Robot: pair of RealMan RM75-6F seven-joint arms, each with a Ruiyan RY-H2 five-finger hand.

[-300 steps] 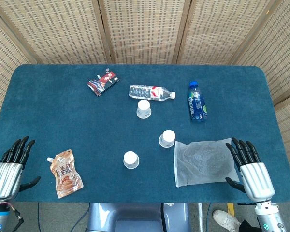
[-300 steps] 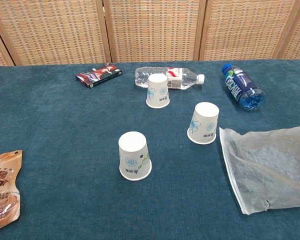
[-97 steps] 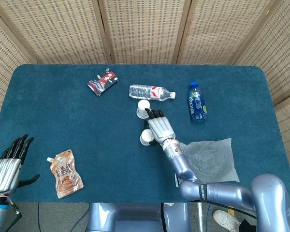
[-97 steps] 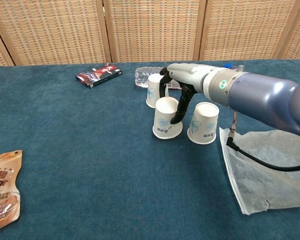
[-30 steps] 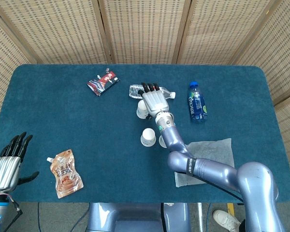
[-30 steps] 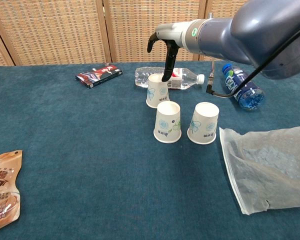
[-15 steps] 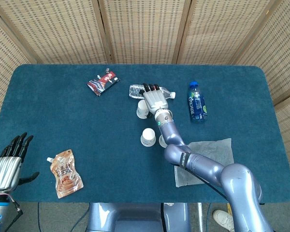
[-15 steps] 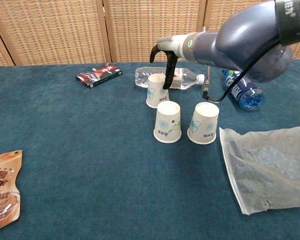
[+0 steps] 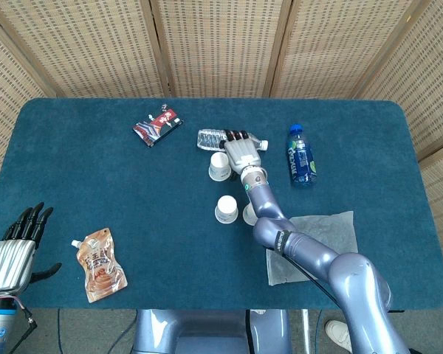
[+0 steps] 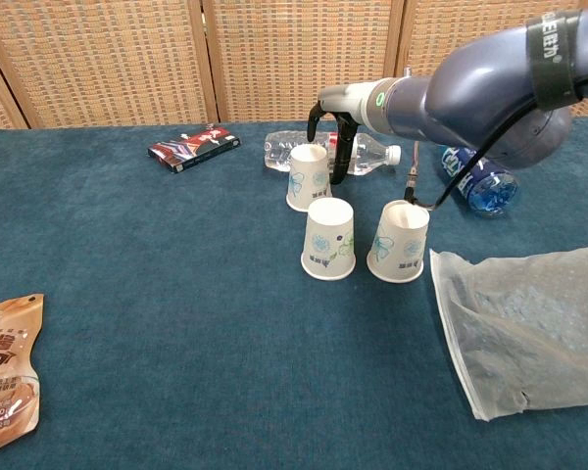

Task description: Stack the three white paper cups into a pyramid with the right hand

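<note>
Three white paper cups stand upside down on the blue table. The far cup (image 10: 309,178) (image 9: 219,166) is alone. The middle cup (image 10: 330,238) (image 9: 225,209) and the right cup (image 10: 401,241) stand side by side nearer to me, a small gap between them. In the head view my right arm hides most of the right cup (image 9: 248,216). My right hand (image 10: 339,135) (image 9: 240,152) hangs just right of the far cup, fingers pointing down and apart, holding nothing. My left hand (image 9: 16,246) hovers open at the table's near left corner.
A clear water bottle (image 10: 372,154) lies just behind the hand, a blue bottle (image 10: 475,176) to its right. A red snack packet (image 10: 193,147) sits at the far left, an orange pouch (image 10: 5,377) at the near left, and a plastic bag (image 10: 529,328) at the near right.
My right hand has shifted right and down, from above the far cup's top to beside its right wall. The cups have not moved in the last second.
</note>
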